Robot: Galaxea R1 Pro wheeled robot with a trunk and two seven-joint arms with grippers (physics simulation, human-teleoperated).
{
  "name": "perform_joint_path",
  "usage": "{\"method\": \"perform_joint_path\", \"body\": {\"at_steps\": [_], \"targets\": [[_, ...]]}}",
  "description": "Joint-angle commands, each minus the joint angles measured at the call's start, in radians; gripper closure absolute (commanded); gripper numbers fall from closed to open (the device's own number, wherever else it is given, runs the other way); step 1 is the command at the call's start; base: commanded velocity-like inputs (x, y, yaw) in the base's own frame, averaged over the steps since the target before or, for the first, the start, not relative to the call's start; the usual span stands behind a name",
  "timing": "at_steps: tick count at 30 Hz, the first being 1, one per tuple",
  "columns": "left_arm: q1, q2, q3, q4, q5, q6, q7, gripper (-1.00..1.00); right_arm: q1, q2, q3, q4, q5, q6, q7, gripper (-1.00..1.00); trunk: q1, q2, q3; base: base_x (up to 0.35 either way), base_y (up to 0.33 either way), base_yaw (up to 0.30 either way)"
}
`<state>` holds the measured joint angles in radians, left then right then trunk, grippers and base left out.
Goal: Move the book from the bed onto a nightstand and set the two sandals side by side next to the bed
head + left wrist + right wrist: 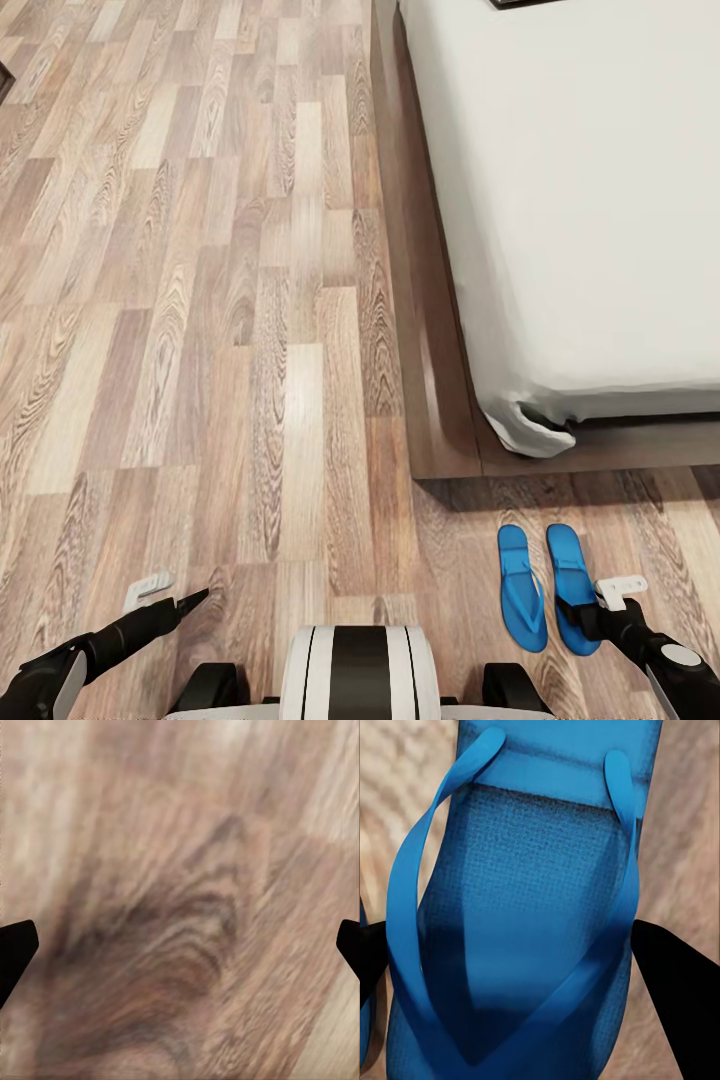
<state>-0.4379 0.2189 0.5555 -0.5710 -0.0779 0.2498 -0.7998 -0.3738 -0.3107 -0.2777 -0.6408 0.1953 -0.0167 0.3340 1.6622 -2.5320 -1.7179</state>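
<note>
The right gripper point(521, 960) is seen spread apart, its two dark fingertips point(679, 997) set on either side of a blue sandal point(532, 892), the sole and thong straps of which lie between them; whether the tips touch or clamp the sandal cannot be told. In the head view the same gripper point(612, 598) is placed low over the right sandal of the pair point(573, 588), with the left sandal point(522, 587) lying just beside it, parallel, both on the wood-plank floor point(200, 350) near the foot corner of the bed point(450, 440). The left gripper point(165, 596) is held above bare floor well to the left of the sandals; its fingertips point(15, 952) are shown at opposite edges of the left wrist view (widely parted, nothing between them but blurred wood grain point(180, 922)). The pale mattress point(580, 200) is carried on the dark brown platform frame, a fold of sheet hanging at its near corner. A dark object point(520, 3) is cut off by the upper border of the head view on the mattress (too little is shown for it to be identified). The robot's white and black trunk point(358, 672) is shown at the lower border, between the two arms.
</note>
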Motion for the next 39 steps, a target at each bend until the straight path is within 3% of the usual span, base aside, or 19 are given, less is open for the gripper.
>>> {"method": "perform_joint_path", "body": {"at_steps": [1, 12, 16, 39], "targets": [[-0.001, -0.001, 0.008, -0.001, -0.008, 0.008, -0.008, -1.00, 0.000, 0.001, -0.006, 0.000, 0.010, -0.002, 0.008, 1.00, 0.000, 0.000, 0.000, 0.000, 0.000, 0.000], [-0.001, -0.001, 0.007, -0.001, -0.008, 0.008, -0.009, -1.00, 0.000, 0.001, -0.006, 0.000, 0.010, -0.002, 0.008, 1.00, 0.000, 0.000, 0.000, 0.000, 0.000, 0.000], [-0.001, -0.001, 0.008, -0.001, -0.008, 0.008, -0.009, -1.00, 0.000, 0.001, -0.006, 0.000, 0.010, -0.002, 0.008, 1.00, 0.002, -0.001, -0.016, 0.000, 0.000, 0.000], [-0.001, -0.001, 0.008, -0.001, -0.008, 0.008, -0.009, -1.00, 0.000, 0.001, -0.006, 0.000, 0.010, -0.002, 0.008, 1.00, 0.002, -0.001, -0.016, 0.000, 0.000, 0.000]]}}
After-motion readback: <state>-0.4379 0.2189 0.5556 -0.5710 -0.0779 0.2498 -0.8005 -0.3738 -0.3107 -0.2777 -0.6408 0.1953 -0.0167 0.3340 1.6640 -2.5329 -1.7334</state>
